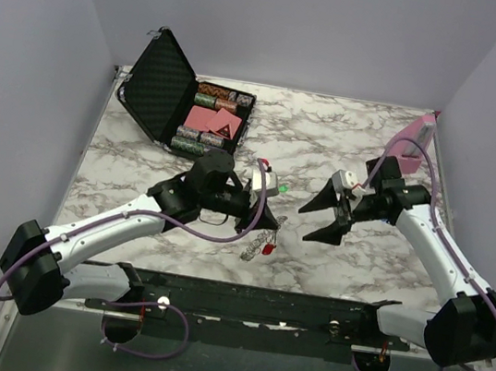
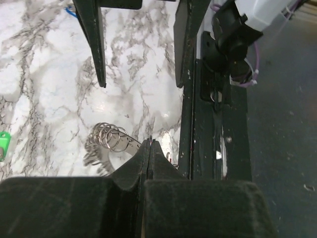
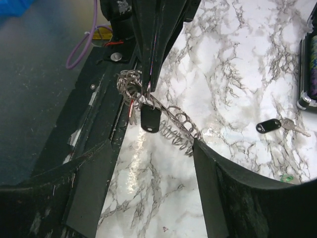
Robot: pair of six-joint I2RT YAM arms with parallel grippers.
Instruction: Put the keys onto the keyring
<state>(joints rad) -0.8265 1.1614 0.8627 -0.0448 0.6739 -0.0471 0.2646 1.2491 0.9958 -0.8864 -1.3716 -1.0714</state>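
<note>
Step in hand: the left end effector (image 3: 148, 74) has its fingers pressed together on the keyring (image 3: 168, 121), pinching the ring so that it hangs high above the desk (image 1: 328, 151) near the front rail; this looks like holding the ring ready for the right end effector.

Keyring: a stiff silvery metal ring with small wire loops strung along it, hanging from the pinch towards the desk; a dark-headed key (image 3: 150, 119) dangles on it, and a sliver of red shows beside it.

Loose keys: a green-headed key (image 2: 4, 144) lies flat on the marble left of the keyring in the left wrist view; a black-headed key (image 3: 277, 126) with a bright metal blade lies apart, near the open case (image 1: 194, 108).

Right end effector (image 1: 325, 218): fingers spread wide, holding nothing, facing the hanging keyring.

Next move, as I judge it: close the right fingers on the held keyring to take it; a thin ring in mid-air needs a careful fingertip pinch.

Desk: glossy white marble pattern, grey veins.
</note>
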